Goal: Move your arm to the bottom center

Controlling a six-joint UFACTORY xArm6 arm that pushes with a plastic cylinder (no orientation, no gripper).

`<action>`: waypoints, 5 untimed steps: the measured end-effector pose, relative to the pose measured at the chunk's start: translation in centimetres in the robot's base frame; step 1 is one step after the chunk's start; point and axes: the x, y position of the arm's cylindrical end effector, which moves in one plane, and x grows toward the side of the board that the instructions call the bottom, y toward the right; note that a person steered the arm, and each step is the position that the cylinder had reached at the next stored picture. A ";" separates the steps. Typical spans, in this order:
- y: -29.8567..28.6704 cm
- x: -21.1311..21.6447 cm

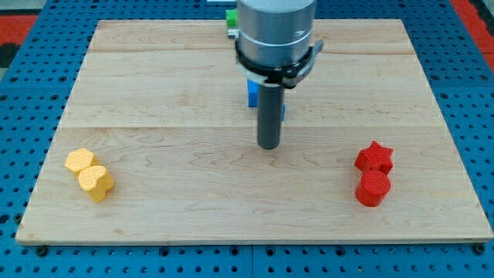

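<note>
Board [154, 193] looks like pale wood with a visible grain and a smooth, fairly matt finish. The yellow blocks [89, 175] and red blocks [374, 174] look like matt plastic, and the rod down to my tip [268, 146] is dark, smooth, slightly satin.

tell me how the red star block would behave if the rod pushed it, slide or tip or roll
The red star block would probably slide rather than tip: it looks squat and sits flat on the smooth wooden board. Its points make rolling unlikely. It touches a second red block, so a push might shove both.
</note>
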 end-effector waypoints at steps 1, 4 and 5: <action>3.9 -1.2; -9.2 12.4; -17.8 12.7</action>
